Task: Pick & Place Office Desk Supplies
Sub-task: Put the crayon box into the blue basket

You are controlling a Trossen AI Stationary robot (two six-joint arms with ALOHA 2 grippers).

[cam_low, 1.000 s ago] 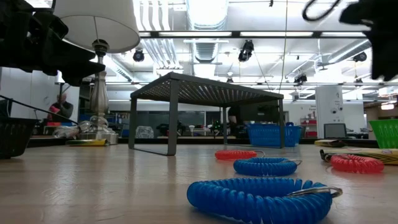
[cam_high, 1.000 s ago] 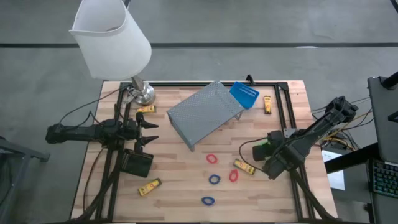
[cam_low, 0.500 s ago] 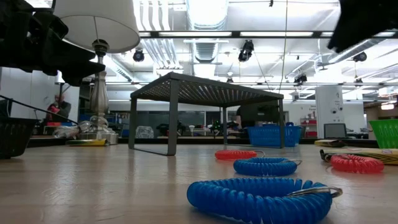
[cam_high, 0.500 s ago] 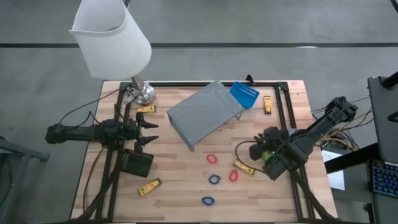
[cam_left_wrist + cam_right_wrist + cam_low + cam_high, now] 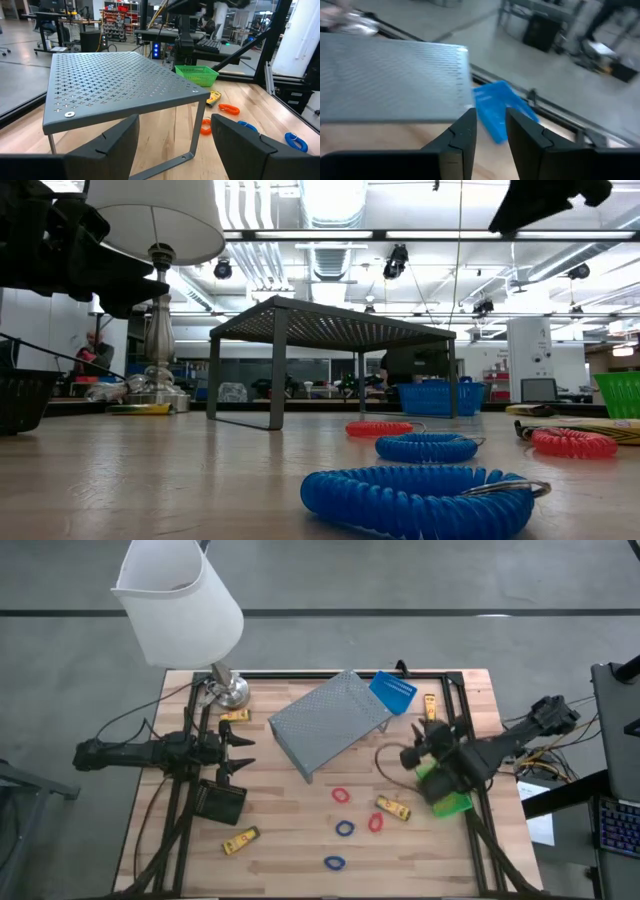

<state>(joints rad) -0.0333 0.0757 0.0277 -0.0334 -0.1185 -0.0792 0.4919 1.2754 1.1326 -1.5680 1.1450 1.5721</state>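
Observation:
Yellow oblong pieces lie flat on the table. Red loops and blue loops lie near the front middle. The green bin stands at the right, below my right arm. The black bin stands at the left. The blue bin leans tilted against the grey shelf's far corner. My right gripper hangs in the air with a narrow empty gap and faces the shelf. My left gripper waits open at the left.
A grey perforated shelf stands on its legs at the table's middle far side. A lamp with a white shade and metal base stands at the far left corner. A black frame edges the table.
My right gripper has risen from low over the green bin and gone toward the table's far edge and the shelf. It has rolled and tipped up from pointing down to pointing nearer level. The green bin now shows more and has stayed in place.

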